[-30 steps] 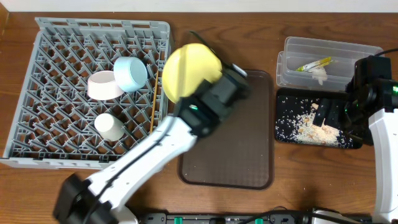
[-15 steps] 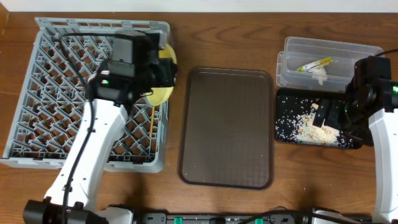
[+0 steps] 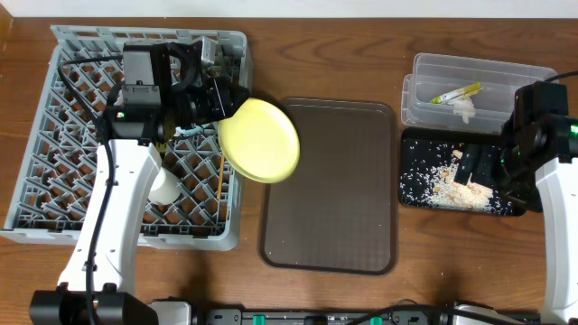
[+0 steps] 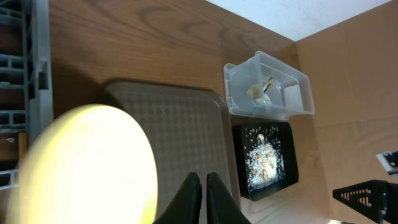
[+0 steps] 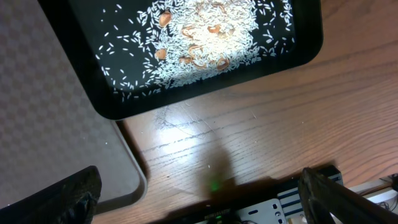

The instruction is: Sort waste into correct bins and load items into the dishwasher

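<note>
My left gripper [image 3: 219, 101] is over the grey dish rack [image 3: 54, 171], shut on the rim of the pale-yellow plate [image 3: 260, 140]. The plate is tilted over the rack's right wall. In the left wrist view the fingers [image 4: 199, 199] are pressed together beside the plate [image 4: 81, 168]. A white cup [image 3: 164, 187] and the chopsticks [image 3: 222, 170] lie in the rack; the bowls are hidden under the arm. My right gripper [image 3: 477, 164] hangs open and empty over the black tray [image 3: 415, 181] of rice crumbs [image 3: 456, 187]; its fingers [image 5: 199, 193] are spread wide. The clear tub [image 3: 506, 72] holds the wrapper [image 3: 456, 92] and tissue [image 3: 465, 109].
The brown serving tray [image 3: 330, 185] lies between the rack and the bins, bare. In the left wrist view it [image 4: 186, 130] lies below the fingers, with the tub [image 4: 267, 93] and black tray [image 4: 264, 162] beyond it. The table's front edge is well away from my right gripper.
My left arm swung from the brown tray to over the rack. The plate then moved right, from over the rack's right side to past its wall. The right arm has not moved.
</note>
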Controlling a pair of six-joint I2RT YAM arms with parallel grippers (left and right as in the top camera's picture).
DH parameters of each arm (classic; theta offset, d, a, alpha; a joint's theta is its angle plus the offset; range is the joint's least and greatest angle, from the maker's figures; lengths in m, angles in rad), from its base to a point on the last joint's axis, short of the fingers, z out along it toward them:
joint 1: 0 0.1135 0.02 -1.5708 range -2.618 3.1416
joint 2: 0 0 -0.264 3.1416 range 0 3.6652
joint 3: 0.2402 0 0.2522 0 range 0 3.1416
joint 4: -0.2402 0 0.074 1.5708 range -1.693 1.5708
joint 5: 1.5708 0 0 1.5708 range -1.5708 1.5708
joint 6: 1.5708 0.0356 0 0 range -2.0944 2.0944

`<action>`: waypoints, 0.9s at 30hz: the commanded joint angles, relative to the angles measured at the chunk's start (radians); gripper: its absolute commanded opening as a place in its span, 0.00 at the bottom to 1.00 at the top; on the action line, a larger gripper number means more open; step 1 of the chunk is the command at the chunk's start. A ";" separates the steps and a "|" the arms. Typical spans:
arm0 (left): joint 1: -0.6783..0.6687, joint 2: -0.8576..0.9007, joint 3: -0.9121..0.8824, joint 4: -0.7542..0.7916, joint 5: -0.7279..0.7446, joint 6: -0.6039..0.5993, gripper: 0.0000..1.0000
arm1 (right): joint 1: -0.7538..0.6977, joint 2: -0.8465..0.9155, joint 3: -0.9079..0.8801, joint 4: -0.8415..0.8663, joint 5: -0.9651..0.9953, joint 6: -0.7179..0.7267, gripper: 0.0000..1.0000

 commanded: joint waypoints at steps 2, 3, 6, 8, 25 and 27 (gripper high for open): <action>0.004 0.008 -0.005 0.003 0.031 -0.008 0.08 | -0.003 -0.001 0.016 -0.003 0.000 -0.009 0.99; 0.004 0.008 -0.005 0.000 0.028 -0.008 0.08 | -0.004 -0.001 0.016 -0.003 0.000 -0.009 0.99; 0.002 0.008 -0.006 -0.022 0.004 -0.008 0.08 | -0.003 -0.001 0.016 -0.002 0.000 -0.008 0.99; -0.011 0.008 -0.006 -0.060 -0.055 0.000 0.11 | -0.003 -0.001 0.016 -0.002 0.000 -0.008 0.99; -0.644 0.130 -0.007 -0.104 -0.703 0.169 0.52 | -0.003 -0.001 0.016 -0.004 0.000 -0.008 0.99; -0.696 0.190 -0.006 -0.101 -0.726 0.178 0.53 | -0.003 -0.001 0.016 -0.004 -0.001 -0.008 0.99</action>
